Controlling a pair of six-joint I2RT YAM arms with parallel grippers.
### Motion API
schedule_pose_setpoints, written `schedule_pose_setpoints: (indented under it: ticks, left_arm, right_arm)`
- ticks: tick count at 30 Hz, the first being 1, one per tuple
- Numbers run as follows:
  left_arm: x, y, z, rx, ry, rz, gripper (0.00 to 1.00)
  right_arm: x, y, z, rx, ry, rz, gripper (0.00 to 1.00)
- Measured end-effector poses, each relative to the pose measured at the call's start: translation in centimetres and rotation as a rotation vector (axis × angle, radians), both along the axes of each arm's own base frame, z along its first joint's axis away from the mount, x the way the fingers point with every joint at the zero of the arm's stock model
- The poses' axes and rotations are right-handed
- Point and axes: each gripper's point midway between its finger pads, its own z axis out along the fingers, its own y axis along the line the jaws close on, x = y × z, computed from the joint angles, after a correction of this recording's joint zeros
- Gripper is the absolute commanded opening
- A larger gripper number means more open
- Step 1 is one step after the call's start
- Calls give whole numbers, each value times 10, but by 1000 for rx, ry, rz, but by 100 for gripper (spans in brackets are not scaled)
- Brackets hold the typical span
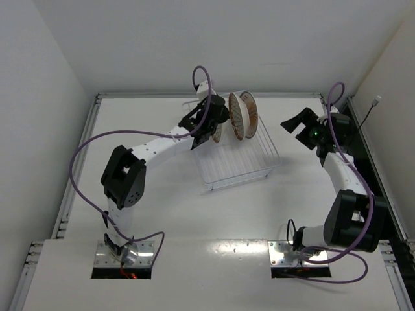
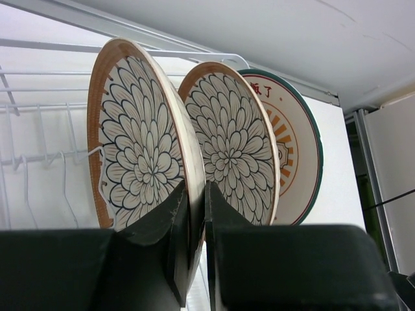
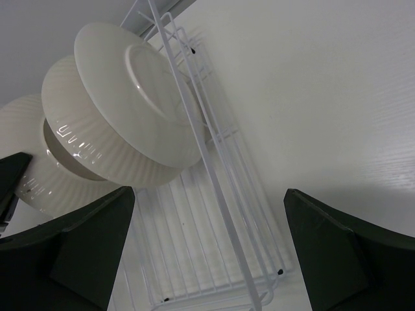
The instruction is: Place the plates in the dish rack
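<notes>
Plates point(image 1: 241, 115) stand on edge at the far end of the dish rack point(image 1: 249, 170) in the overhead view. I count three, though the one nearest the left gripper point(image 1: 211, 127) is half hidden behind it. The right gripper point(image 1: 293, 125) hangs to the rack's right, well apart from it, jaws wide and holding nothing.

From the left wrist, all three show their faces, slotted one behind another among the tines. The nearest plate point(image 2: 139, 142) and the middle plate point(image 2: 230, 149) are both brown-rimmed with a white petal pattern. Behind them is the sunburst plate point(image 2: 295, 152) with its green edge. The left fingers point(image 2: 162, 223) are drawn narrow across the rim of the nearest plate. It looks like a pinch on that rim, but the contact sits low in the view, so how firm it is I cannot say.

From the right wrist, three pale, glossy undersides lean against the white wires, and the open fingers frame them without touching.

These read as glazed ceramic: stiff, fairly heavy for a thin pinch, slick under the pads, and liable to chip against a neighbour or a wire. The rim is the practical hold, gripped across its thickness. One rack, three plates, all in it.
</notes>
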Motion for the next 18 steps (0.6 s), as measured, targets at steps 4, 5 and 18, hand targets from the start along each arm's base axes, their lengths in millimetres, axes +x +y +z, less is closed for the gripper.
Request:
schedule_pose_setpoints:
  ticks: [4, 5, 18]
  left_arm:
    - [-5, 3, -2, -10, -23, 1, 0]
    - [-7, 4, -3, -11, -27, 1, 0]
    - [-15, 7, -3, -41, -20, 38, 0]
  right_arm:
    - [0, 0, 0, 0, 0, 1, 97]
    - [0, 0, 0, 1, -1, 1, 97]
    - [1, 1, -4, 6, 10, 7, 97]
